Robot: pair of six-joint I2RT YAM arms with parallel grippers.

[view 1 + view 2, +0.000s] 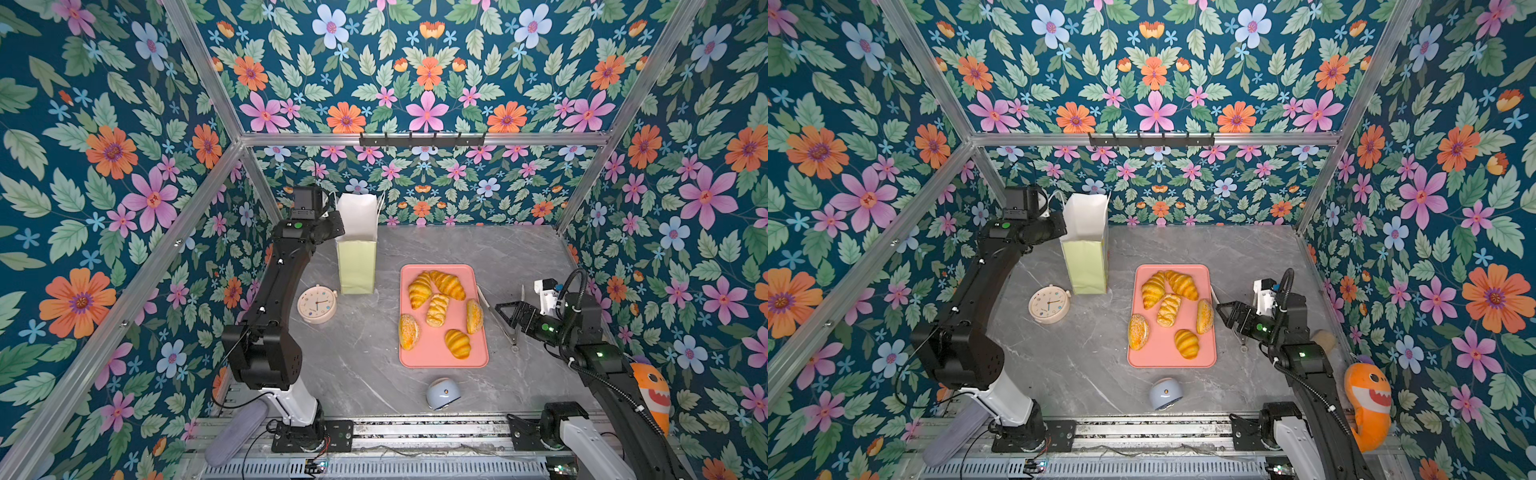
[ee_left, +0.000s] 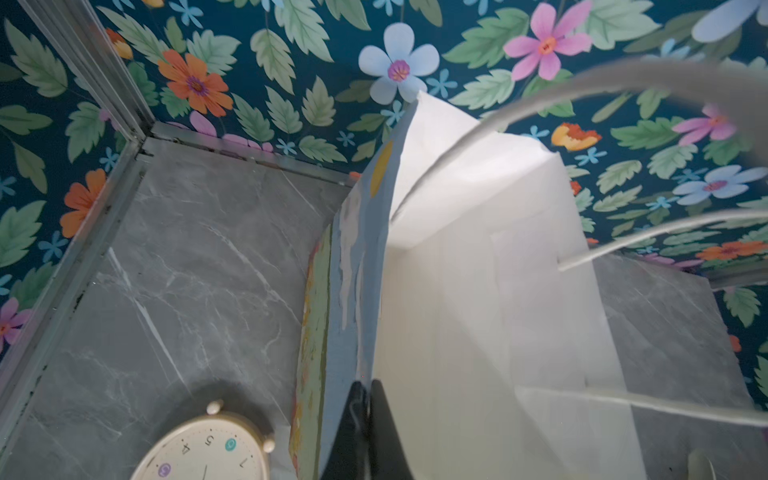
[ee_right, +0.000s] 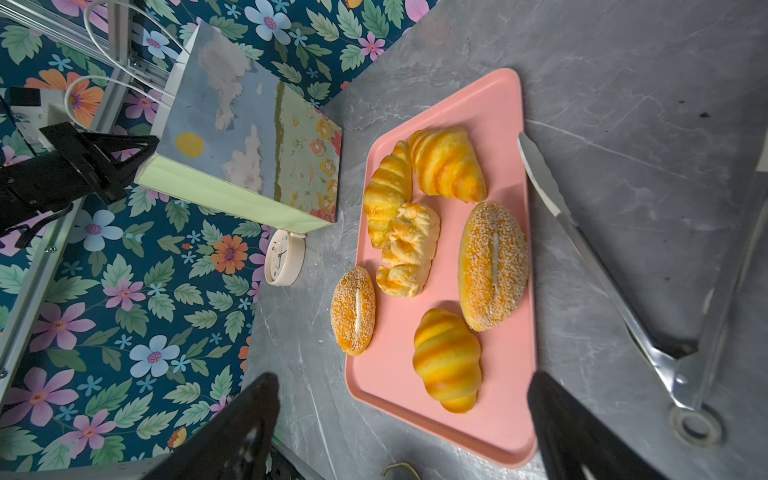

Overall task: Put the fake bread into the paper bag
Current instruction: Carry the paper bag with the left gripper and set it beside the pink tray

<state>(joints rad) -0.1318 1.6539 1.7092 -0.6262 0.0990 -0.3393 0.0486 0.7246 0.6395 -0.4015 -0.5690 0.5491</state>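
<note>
Glossy golden fake bread (image 1: 437,309) on tray (image 1: 432,357) — left gripper (image 2: 367,384) pinches paper bag (image 1: 357,266), right gripper (image 3: 403,376) wide.

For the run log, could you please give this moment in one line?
left gripper: shut on paper bag rim | right gripper: open, by tongs | fake bread: six on tray

Odds and ends around the pink tray (image 1: 428,353) on grey marble.
A cream clock (image 1: 317,304) lies left of the tray, metal tongs (image 1: 495,314) lie just beside its right edge, a pale blue domed gadget (image 1: 443,393) sits near its front edge, and an orange shark plush (image 1: 651,390) slumps well off to its right.
</note>
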